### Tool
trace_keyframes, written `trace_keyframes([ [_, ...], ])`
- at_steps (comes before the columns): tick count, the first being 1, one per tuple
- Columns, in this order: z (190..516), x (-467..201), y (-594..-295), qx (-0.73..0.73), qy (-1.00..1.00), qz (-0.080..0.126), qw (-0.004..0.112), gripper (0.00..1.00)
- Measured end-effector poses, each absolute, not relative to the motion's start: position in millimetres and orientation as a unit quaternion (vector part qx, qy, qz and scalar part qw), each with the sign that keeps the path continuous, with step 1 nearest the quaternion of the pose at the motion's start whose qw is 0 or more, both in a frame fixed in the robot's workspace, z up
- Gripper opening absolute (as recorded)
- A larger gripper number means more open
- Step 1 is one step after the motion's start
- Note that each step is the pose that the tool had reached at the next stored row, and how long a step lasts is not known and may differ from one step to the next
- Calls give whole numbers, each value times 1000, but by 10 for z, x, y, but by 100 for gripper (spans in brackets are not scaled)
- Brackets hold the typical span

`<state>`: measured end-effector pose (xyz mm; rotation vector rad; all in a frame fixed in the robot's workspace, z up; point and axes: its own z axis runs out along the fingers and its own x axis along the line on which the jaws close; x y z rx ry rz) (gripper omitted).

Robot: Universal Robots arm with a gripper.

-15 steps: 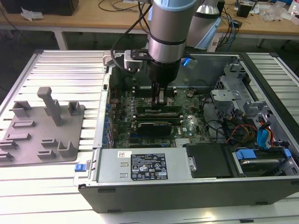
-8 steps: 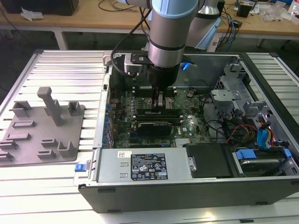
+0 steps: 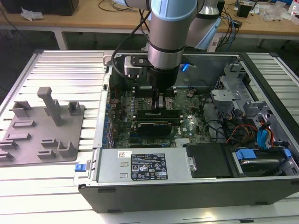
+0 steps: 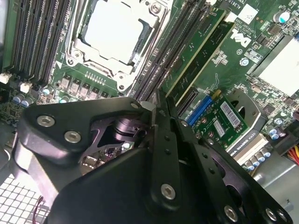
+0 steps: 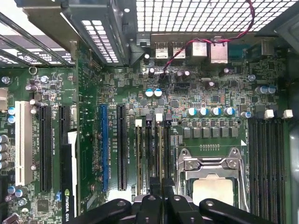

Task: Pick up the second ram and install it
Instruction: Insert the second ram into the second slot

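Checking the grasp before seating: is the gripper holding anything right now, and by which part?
It cannot be told. The gripper sits low over the memory slots, its own body hiding whatever may be in its grip.

Arm [image 3: 164, 32] drops near-vert. w/ wrist straight, over the back-middle of the PC case [image 3: 140, 186]. Gripper [image 3: 159, 99] points straight down, low inside it. In both wrist views the fingers [image 4: 164, 140] [image 5: 152, 203] sit drawn tight together, tips level.
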<state>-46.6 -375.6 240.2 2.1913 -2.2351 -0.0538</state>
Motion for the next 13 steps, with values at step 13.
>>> trace_keyframes([
  [13,2346,-476,-3742,698,-716,-17,5,10],
])
